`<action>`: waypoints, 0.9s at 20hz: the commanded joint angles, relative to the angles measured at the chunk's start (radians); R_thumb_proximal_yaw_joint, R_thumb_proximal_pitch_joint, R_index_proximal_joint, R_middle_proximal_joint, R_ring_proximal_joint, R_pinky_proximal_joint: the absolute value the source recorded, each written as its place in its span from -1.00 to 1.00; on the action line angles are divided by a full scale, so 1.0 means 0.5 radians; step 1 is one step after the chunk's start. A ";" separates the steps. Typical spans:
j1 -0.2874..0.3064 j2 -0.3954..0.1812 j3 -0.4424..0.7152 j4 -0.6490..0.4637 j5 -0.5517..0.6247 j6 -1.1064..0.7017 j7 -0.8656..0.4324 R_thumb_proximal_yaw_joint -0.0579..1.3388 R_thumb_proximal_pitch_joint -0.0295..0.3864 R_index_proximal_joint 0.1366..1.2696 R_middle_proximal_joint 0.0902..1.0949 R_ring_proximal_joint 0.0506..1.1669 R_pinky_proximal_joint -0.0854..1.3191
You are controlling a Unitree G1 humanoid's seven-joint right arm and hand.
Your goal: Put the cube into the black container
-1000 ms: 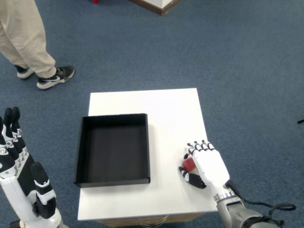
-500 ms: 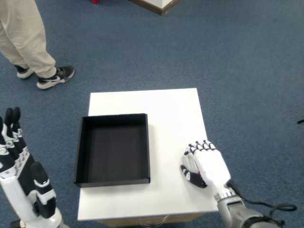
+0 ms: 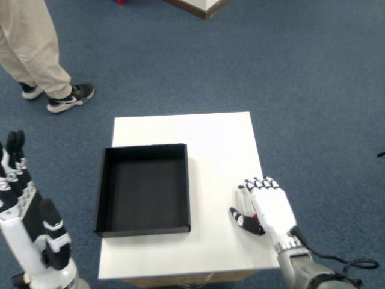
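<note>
A view looking straight down from the robot's head onto a small white table (image 3: 210,138) standing on blue carpet (image 3: 301,72).

On the left half of the table sits the black container (image 3: 143,224), a shallow, square, open-topped tray with low upright walls. Its dark floor is bare; nothing lies inside it.

At the lower right of the table, well apart from the container's right wall, the robot's white right hand (image 3: 264,208) rests palm down near the table's right edge. Its dark-tipped fingers (image 3: 260,182) curl downward and the thumb (image 3: 245,220) sticks out to the left. Only a thin sliver of red, the cube (image 3: 254,215), shows under the palm between thumb and fingers. The fingers do not appear wrapped around the cube, though the palm hides most of it, so whether it is held cannot be told. The cube is on or just above the tabletop, outside the container.

At the lower left of the frame, off the table and over the carpet, the robot's left hand (image 3: 27,226) stands upright with fingers straight, holding nothing.

In the upper left corner, a person's legs in beige trousers (image 3: 30,48) and black-and-white sneakers (image 3: 71,98) stand on the carpet. A wooden furniture corner (image 3: 201,6) shows at the top centre.
</note>
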 commanded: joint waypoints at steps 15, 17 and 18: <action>0.222 -0.179 -0.115 0.013 0.115 -0.046 -0.121 0.04 -0.88 -0.45 -0.64 -0.67 -0.67; 0.241 -0.186 -0.128 0.003 0.126 -0.059 -0.138 0.04 -0.89 -0.45 -0.64 -0.67 -0.67; 0.258 -0.190 -0.138 0.000 0.135 -0.066 -0.148 0.05 -0.89 -0.45 -0.64 -0.67 -0.67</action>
